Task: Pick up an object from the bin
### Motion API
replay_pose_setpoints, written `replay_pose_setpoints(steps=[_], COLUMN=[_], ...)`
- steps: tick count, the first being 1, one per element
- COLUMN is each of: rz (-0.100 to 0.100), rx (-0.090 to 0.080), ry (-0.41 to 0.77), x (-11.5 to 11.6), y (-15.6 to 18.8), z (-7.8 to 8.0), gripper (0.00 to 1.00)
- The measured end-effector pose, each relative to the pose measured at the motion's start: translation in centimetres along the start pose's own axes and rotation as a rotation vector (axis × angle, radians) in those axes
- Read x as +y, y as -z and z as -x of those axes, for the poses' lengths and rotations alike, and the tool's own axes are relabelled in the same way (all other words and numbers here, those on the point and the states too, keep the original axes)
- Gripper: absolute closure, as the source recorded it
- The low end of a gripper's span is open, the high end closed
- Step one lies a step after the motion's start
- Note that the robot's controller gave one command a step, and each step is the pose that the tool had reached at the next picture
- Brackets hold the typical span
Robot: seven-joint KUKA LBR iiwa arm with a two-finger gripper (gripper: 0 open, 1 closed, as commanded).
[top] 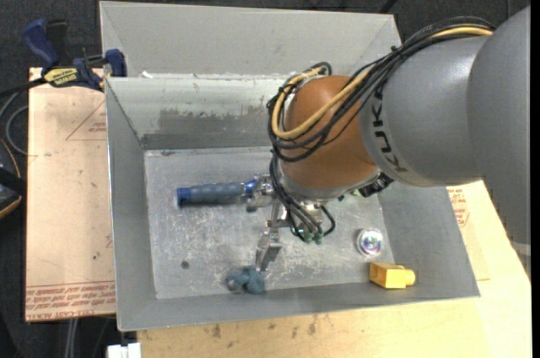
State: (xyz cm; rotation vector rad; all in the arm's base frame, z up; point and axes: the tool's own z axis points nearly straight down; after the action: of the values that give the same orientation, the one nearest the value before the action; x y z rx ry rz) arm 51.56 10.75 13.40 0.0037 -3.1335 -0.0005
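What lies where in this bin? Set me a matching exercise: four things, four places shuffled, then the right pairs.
Things:
1. blue handle
2. yellow block
3. shiny round thing
4. grey-blue lump

Places:
A. lower right corner of the bin
B. left half, lying sideways
C. lower edge, left of centre
D. right side, just above the yellow block

Pairs: 1-B, 2-A, 3-D, 4-C.

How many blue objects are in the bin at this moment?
2: a blue cylindrical handle left of centre, and a small blue-grey piece by the bin's lower wall, just below the gripper. The arm may hide others.
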Motion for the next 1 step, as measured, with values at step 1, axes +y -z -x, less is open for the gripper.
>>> replay_pose_setpoints(steps=[1], rz=[0.003], rx=[-0.025], ry=[0.157], x=[-1.85], y=[-5.86], z=[-2.27], gripper=[0.00])
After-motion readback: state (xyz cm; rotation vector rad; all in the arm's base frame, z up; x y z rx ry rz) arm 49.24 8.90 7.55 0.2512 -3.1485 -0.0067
